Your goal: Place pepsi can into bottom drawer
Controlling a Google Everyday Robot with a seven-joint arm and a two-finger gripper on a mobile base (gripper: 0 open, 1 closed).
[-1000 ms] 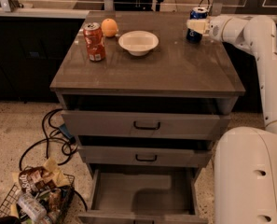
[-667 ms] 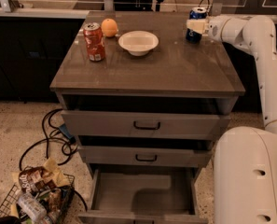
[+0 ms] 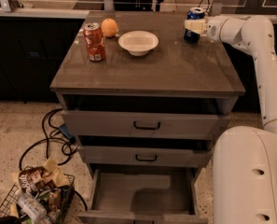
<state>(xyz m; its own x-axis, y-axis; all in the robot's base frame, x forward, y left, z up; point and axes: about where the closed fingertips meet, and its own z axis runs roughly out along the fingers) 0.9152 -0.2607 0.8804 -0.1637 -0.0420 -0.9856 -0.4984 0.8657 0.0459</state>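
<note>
At the brown tabletop's (image 3: 175, 73) far right corner, the end effector (image 3: 195, 26) clasped a dark-blue soda can (image 3: 191, 36). The grey metal bottom drawer (image 3: 128, 190) stood open.

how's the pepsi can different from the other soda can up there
Colour: the pepsi can is dark blue, the red-orange can is red-orange. Place: the pepsi can stands at the cabinet top's rear right, the red-orange can at rear left beside the orange. Contact: the gripper is at the pepsi can, partly covering it; the red-orange can stands free. Both are upright, similar in size, with silver tops.
</note>
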